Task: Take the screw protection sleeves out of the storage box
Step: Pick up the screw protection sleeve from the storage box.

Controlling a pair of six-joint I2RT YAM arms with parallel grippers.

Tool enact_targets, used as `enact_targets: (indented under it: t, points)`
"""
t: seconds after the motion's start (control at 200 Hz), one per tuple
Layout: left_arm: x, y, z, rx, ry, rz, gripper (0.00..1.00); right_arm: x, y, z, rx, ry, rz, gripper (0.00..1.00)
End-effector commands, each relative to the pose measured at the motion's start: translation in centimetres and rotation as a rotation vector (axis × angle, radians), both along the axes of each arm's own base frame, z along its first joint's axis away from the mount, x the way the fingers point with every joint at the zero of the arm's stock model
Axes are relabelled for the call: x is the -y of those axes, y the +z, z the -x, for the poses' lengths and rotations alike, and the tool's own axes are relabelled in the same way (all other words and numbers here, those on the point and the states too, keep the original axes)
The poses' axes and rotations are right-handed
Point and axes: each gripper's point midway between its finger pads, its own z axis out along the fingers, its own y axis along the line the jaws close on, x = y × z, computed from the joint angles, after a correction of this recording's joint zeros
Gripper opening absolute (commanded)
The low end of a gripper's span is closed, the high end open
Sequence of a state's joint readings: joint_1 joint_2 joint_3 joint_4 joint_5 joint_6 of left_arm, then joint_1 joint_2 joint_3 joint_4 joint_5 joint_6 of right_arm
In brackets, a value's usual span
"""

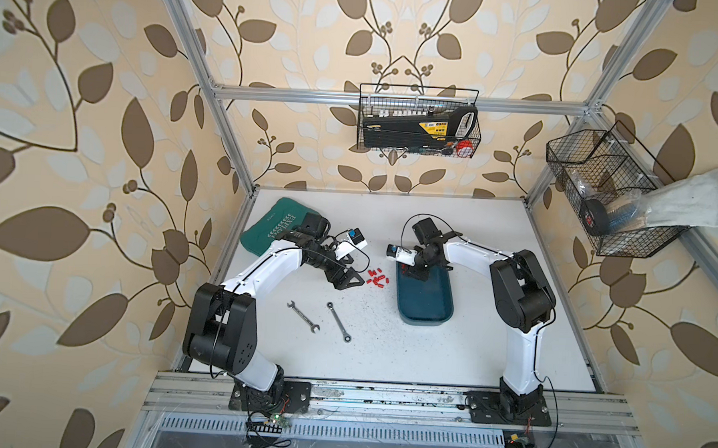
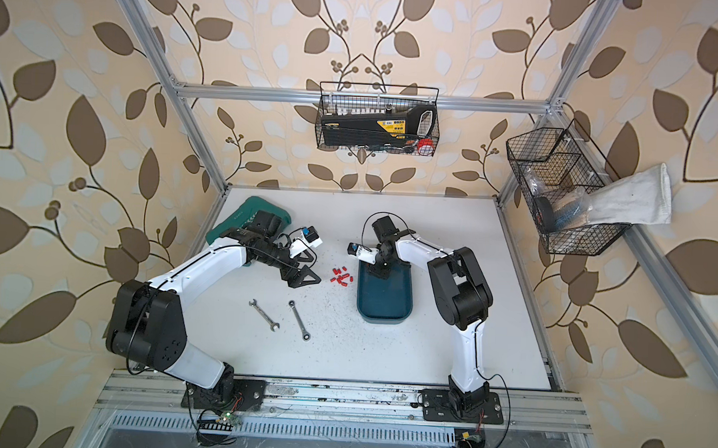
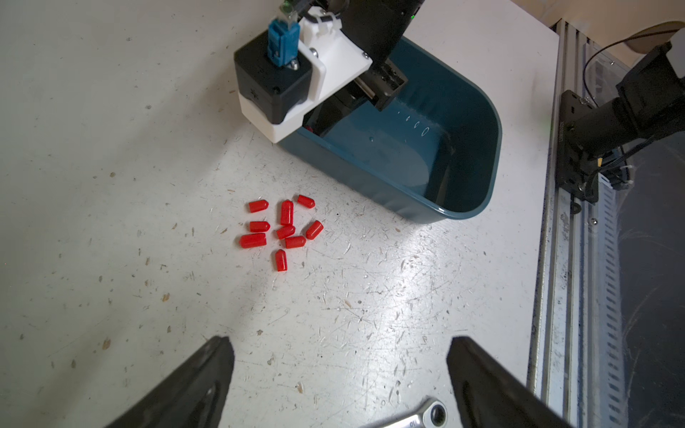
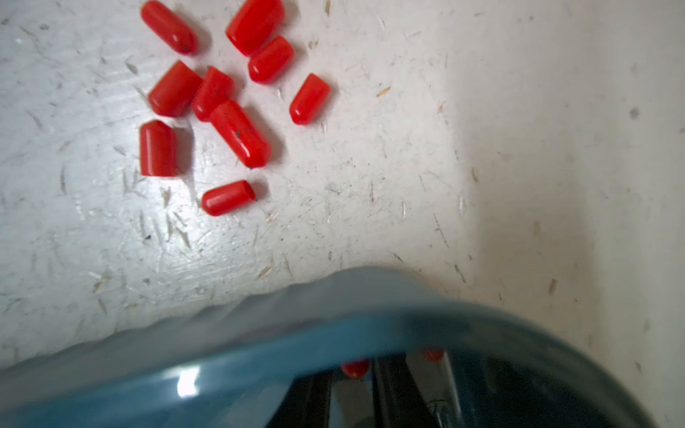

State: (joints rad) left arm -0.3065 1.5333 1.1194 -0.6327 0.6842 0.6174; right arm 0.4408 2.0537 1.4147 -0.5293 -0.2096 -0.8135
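Several red screw protection sleeves (image 1: 376, 276) (image 2: 340, 276) (image 3: 281, 229) (image 4: 222, 103) lie in a loose cluster on the white table, just left of the teal storage box (image 1: 424, 319) (image 2: 382, 316) (image 3: 463, 211) (image 4: 259, 352). My right gripper (image 1: 407, 271) (image 2: 372, 270) (image 4: 352, 374) reaches down into the box's far left corner. Its jaws stand narrow on one red sleeve (image 4: 355, 368) at the tips. The view there is blurred. My left gripper (image 1: 355, 270) (image 2: 316, 269) (image 3: 339, 341) hovers open left of the cluster, with nothing between its fingers.
Two wrenches (image 1: 302, 316) (image 1: 339, 322) lie on the table in front of the left gripper; one wrench head (image 3: 426, 417) shows by its finger. A green tool case (image 1: 274, 225) sits at the back left. Black wire baskets (image 1: 418, 119) (image 1: 612, 194) hang on the frame.
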Motion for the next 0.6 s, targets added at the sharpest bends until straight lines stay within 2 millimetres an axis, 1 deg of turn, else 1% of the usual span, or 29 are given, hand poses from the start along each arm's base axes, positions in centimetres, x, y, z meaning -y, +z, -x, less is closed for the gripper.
enact_targets:
  t: [0.0,0.21,0.355,0.455,0.52,0.595]
  points:
    - [-0.1,2.2,-0.3,0.031,0.011,0.033,0.95,0.8,-1.1,1.1,-0.029,0.014,0.051,0.14]
    - [-0.2,2.2,-0.4,0.031,0.016,0.034,0.95,1.5,1.0,2.1,0.003,0.018,0.046,0.00]
    - [-0.1,2.4,-0.4,0.039,0.017,0.040,0.95,1.9,3.2,3.4,0.018,0.020,0.027,0.00]
    - [-0.2,2.6,-0.3,0.049,0.018,0.046,0.96,1.9,5.2,4.6,0.018,0.019,-0.008,0.00]
    - [-0.4,2.9,-0.4,0.050,0.021,0.056,0.97,1.4,6.9,5.7,0.002,0.026,-0.056,0.00]
    - [-0.8,3.0,-0.4,0.053,0.022,0.057,0.97,0.2,8.6,7.0,-0.039,0.040,-0.119,0.00]
